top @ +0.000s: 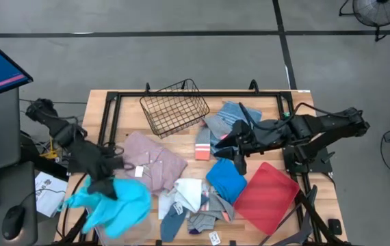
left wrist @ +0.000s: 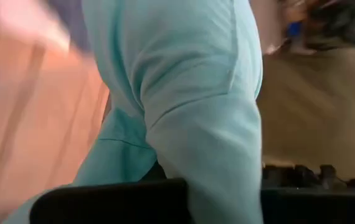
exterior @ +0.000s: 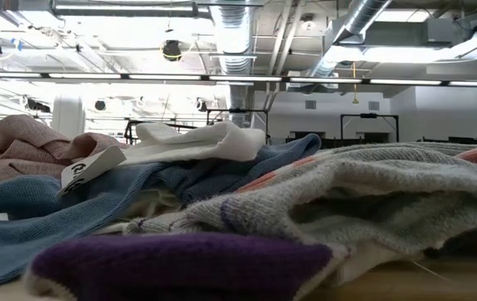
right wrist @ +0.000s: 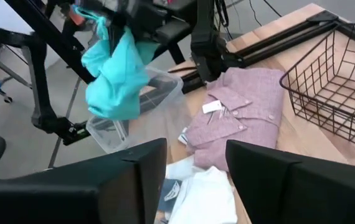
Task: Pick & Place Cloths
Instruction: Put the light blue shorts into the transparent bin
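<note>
1. Left gripper at the table's left front edge, clamped tight on a soft turquoise cloth; same cloth hanging in folds over a clear plastic bin in the right wrist view.
2. Dusty pink button shirt flat on the wooden table, just beside the held cloth.
3. Black wire basket behind the shirt, toward the table's back edge.
4. White cloths and grey socks heaped at the front centre, touching one another.
5. Bright blue cloth next, with a grey-blue striped towel behind it.
6. Right gripper above the blue cloth, fingers parted, with nothing between them.
7. Flat red cloth at the right front, touching the blue cloth.
</note>
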Robot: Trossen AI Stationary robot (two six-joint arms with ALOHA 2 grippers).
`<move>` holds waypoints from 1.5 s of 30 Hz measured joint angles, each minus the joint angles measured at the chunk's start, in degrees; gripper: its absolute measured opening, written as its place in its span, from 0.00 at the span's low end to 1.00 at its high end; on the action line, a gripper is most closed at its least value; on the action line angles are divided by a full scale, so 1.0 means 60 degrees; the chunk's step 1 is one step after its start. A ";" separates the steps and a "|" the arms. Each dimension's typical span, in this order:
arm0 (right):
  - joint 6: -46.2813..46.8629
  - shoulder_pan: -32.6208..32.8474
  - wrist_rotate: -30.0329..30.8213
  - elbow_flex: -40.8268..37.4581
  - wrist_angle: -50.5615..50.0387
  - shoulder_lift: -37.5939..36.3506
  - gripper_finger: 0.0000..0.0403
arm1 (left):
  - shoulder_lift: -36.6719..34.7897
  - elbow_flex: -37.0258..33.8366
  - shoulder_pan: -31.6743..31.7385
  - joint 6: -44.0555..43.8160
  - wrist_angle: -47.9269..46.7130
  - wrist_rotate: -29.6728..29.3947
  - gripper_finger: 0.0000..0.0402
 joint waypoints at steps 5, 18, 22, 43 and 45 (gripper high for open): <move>-0.0043 -0.0042 -0.0003 -0.0016 -0.0094 0.0153 0.37 | 0.0647 -0.0004 -0.0496 -0.1528 -0.0482 -0.0322 0.01; -0.0104 -0.0062 -0.0004 -0.0017 -0.0138 0.0151 0.33 | 0.1595 0.0000 -0.0826 -0.4190 -0.1054 0.0129 0.01; -0.0108 -0.0062 -0.0004 -0.0017 -0.0277 0.0151 0.33 | 0.1597 0.0004 -0.0864 -0.4990 -0.1350 0.0581 0.01; -0.0356 -0.0087 -0.0004 -0.0017 -0.0854 0.0158 0.33 | 0.1643 0.0484 -0.1536 -0.7372 -0.0638 0.0734 0.01; -0.0356 -0.0087 -0.0003 -0.0016 -0.0876 0.0245 0.33 | 0.2024 0.0484 -0.1519 -0.7233 -0.0563 0.0720 0.01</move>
